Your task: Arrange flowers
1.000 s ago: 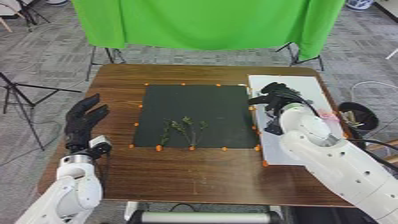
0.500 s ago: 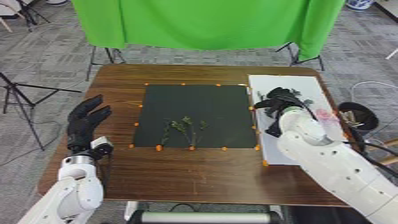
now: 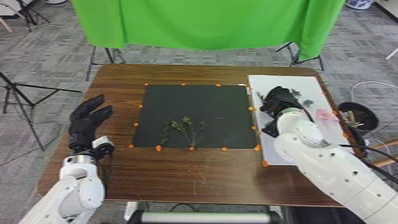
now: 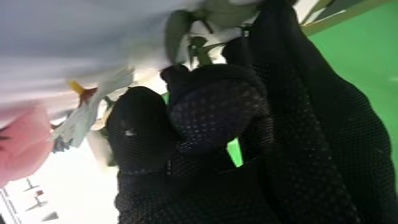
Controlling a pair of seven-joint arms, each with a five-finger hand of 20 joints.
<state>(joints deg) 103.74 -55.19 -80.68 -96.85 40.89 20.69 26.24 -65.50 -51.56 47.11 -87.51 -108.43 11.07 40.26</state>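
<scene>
In the head view, my right hand (image 3: 282,100) is low over the white board (image 3: 286,159). A pink flower (image 3: 327,118) and grey-green leaves (image 3: 307,103) lie on its right side. In the right wrist view, my right hand (image 4: 218,102) has curled fingers round the stem of a leafy sprig (image 4: 204,56); the pinch itself is partly hidden. Close by are a pale flower (image 4: 99,102) and a pink bloom (image 4: 25,142). Several thin green sprigs (image 3: 186,131) lie on the lower part of the black mat (image 3: 187,100). My left hand (image 3: 85,122) stays open left of the mat.
Small orange markers (image 3: 159,148) line the mat's edges. A dark bin (image 3: 358,116) with things inside stands beyond the brown table's (image 3: 191,180) right edge. The green cloth (image 3: 209,25) hangs behind the far edge.
My right hand has drawn its spread fingers together and turned slightly over the white board, uncovering more of the pink flower and leaves. My left hand has barely moved.
</scene>
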